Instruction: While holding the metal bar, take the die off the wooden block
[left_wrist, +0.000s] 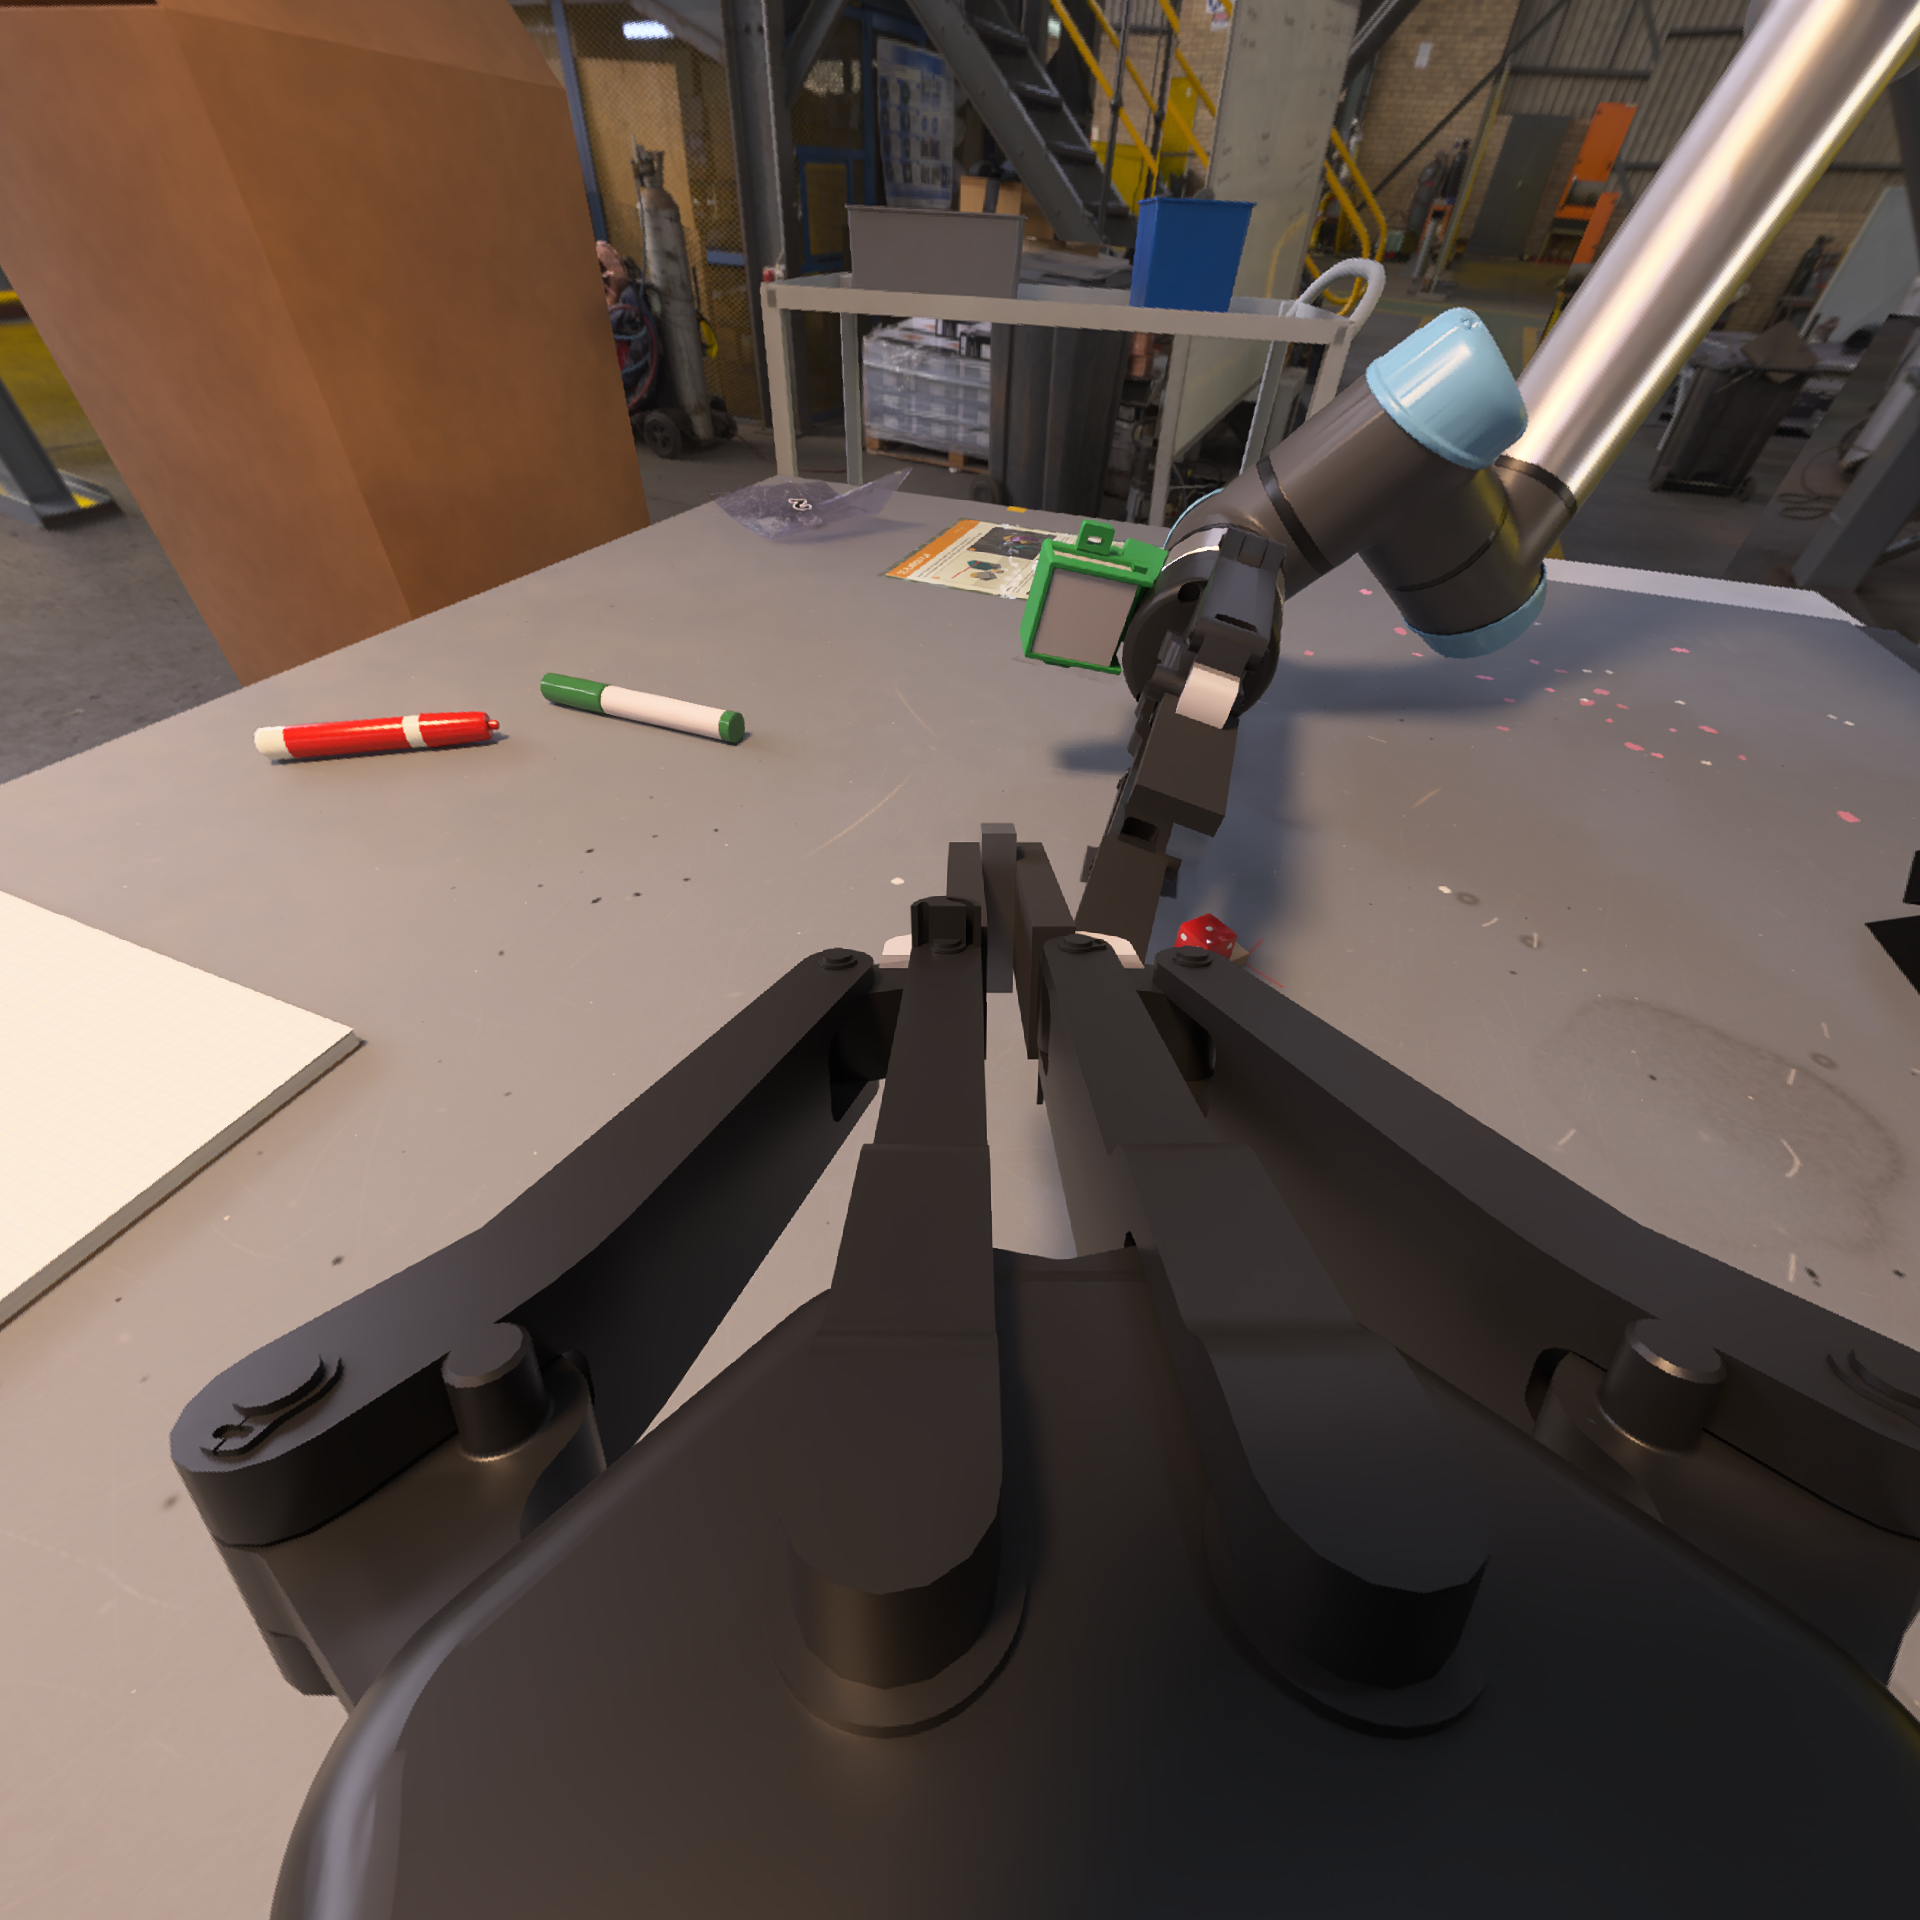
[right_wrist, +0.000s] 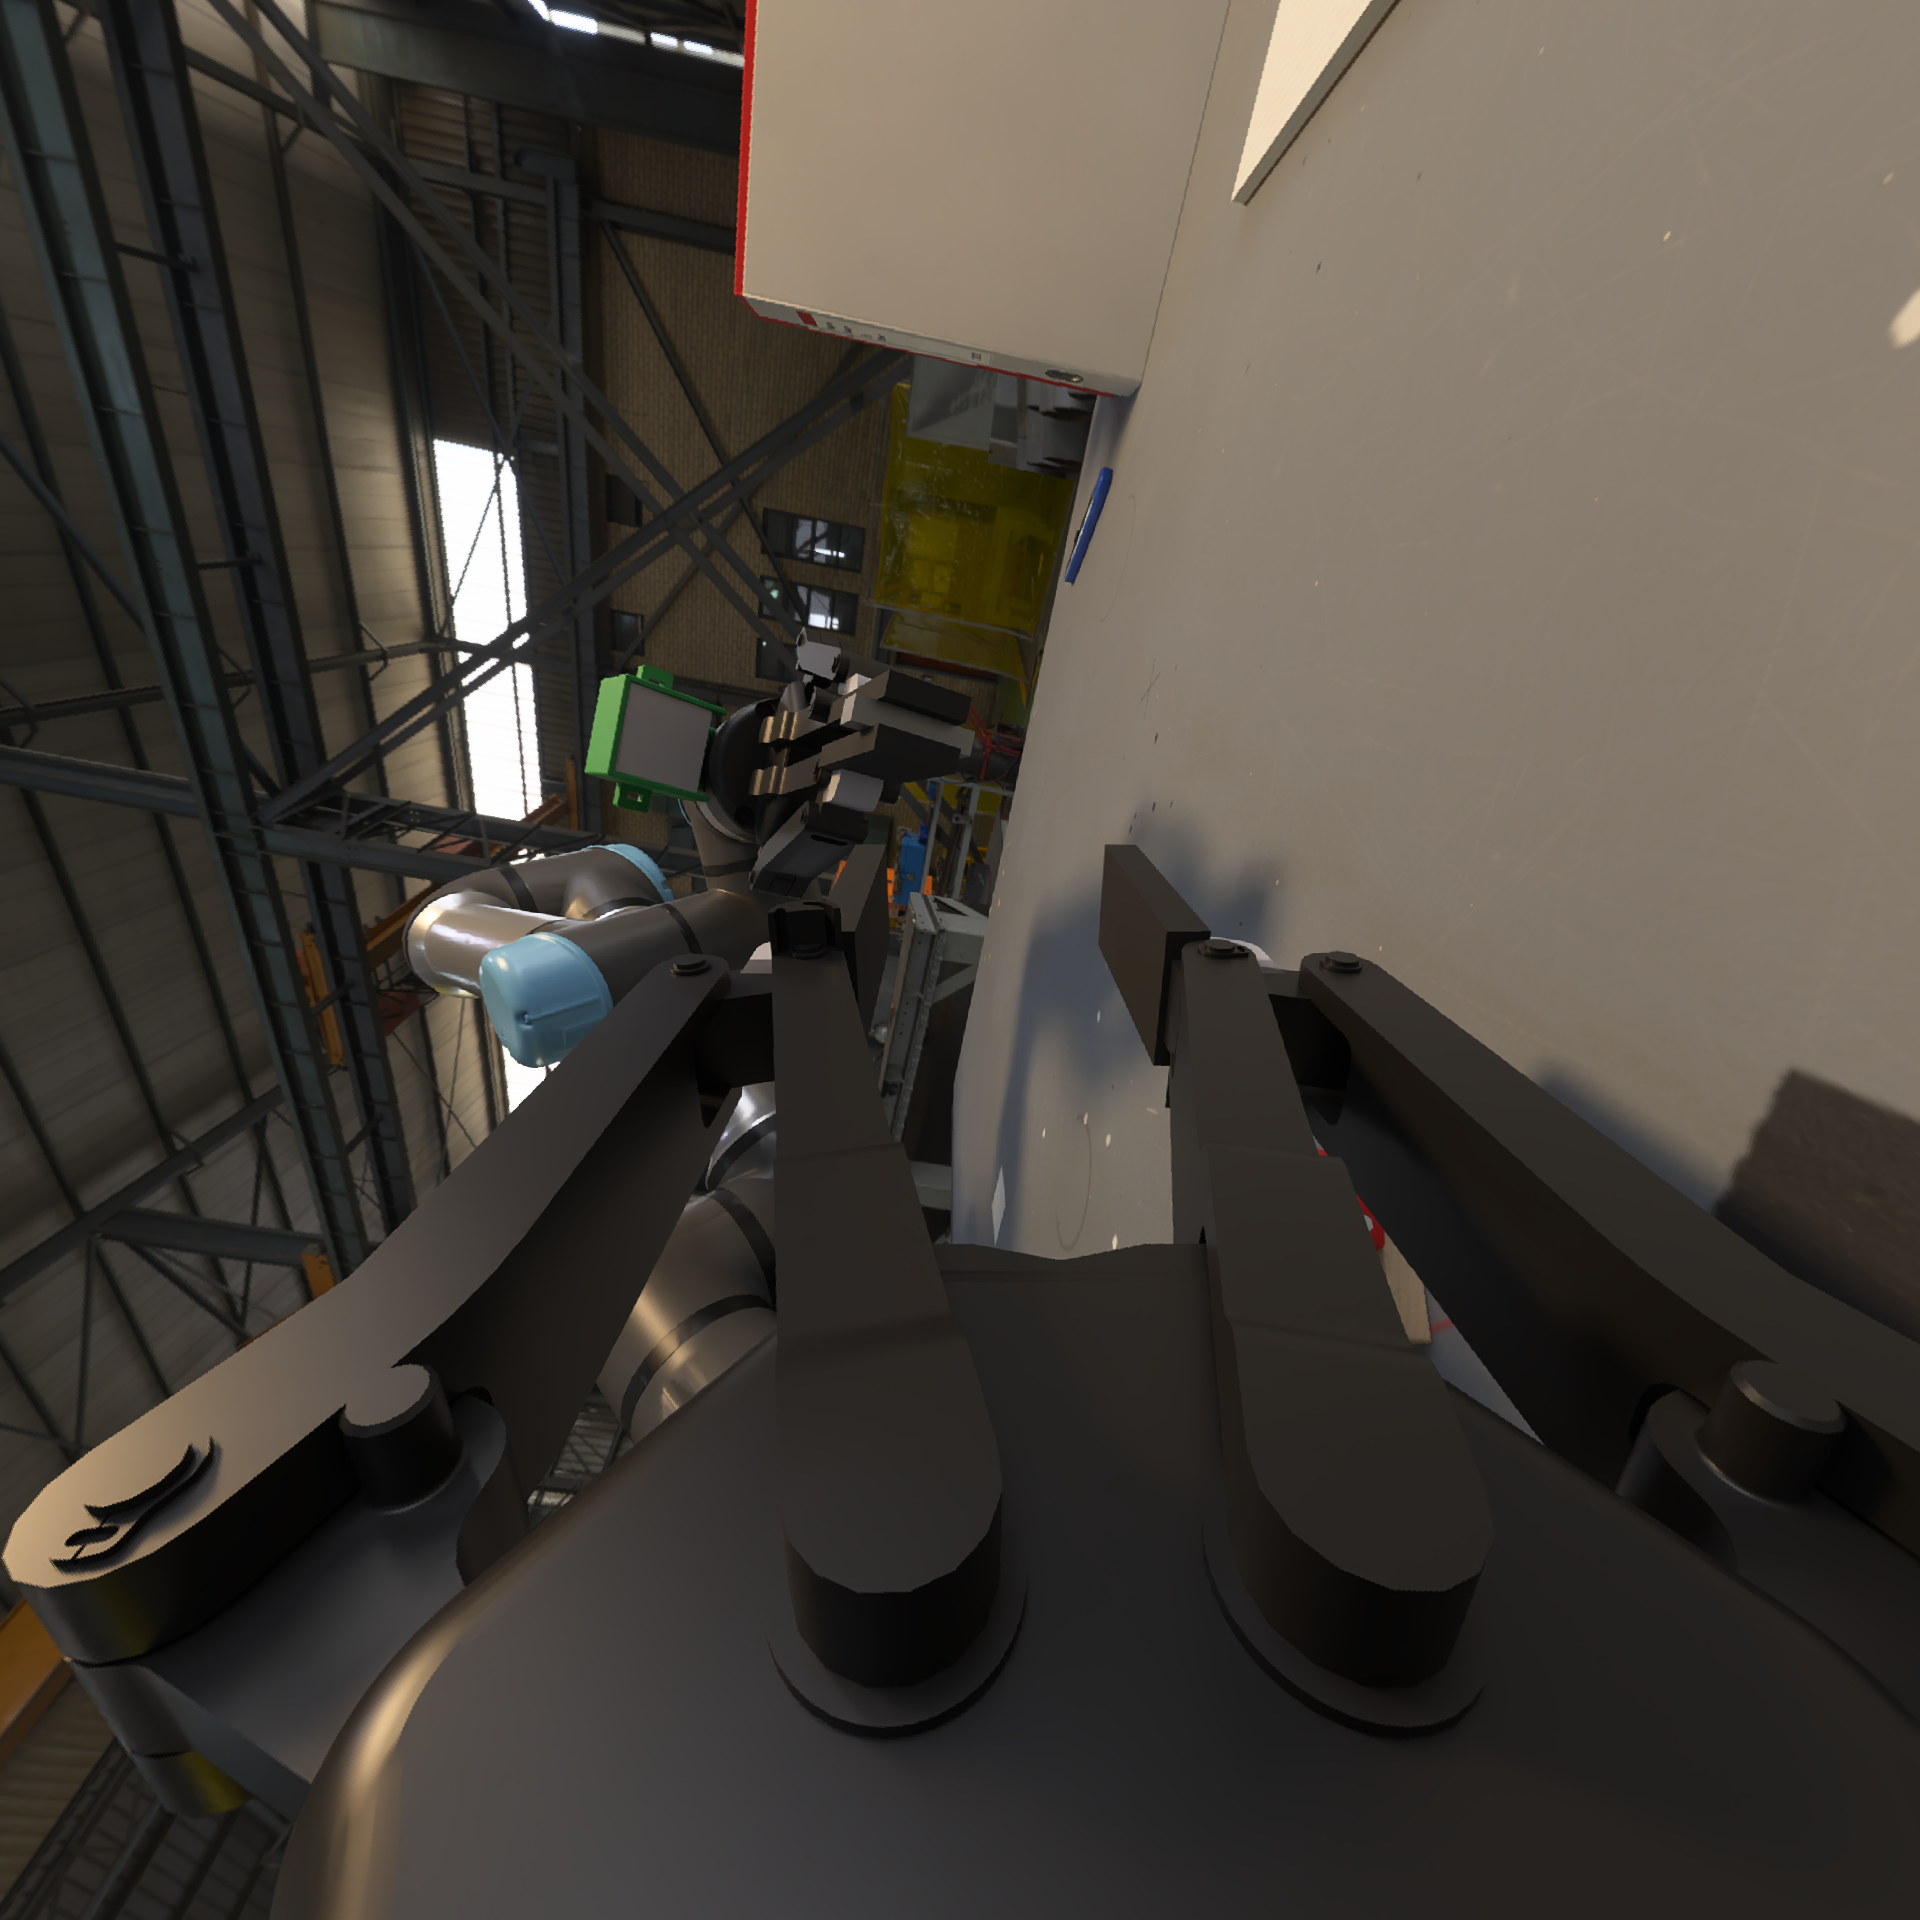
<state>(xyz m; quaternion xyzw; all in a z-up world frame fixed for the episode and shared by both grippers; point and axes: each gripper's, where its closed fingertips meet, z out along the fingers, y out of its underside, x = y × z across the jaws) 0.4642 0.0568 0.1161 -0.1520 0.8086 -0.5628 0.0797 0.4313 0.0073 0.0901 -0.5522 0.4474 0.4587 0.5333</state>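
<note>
My left gripper (left_wrist: 1000, 904) is low over the grey table (left_wrist: 623, 935), its pads pressed on a thin grey strip, the metal bar (left_wrist: 997, 836), seen end-on. A small red die (left_wrist: 1205, 933) lies on the wooden block just right of it, partly hidden by my finger link. My right gripper (left_wrist: 1138, 883) reaches down beside the die. In the right wrist view it (right_wrist: 1003, 935) is open and empty, and a sliver of the die (right_wrist: 1369, 1226) shows behind its right finger.
A red marker (left_wrist: 374, 732) and a green marker (left_wrist: 644, 707) lie at the left. A white notepad (left_wrist: 125, 1070) is at the near left, a large cardboard box (left_wrist: 291, 312) at the far left. A leaflet (left_wrist: 966, 556) and plastic bag (left_wrist: 800, 504) lie at the back.
</note>
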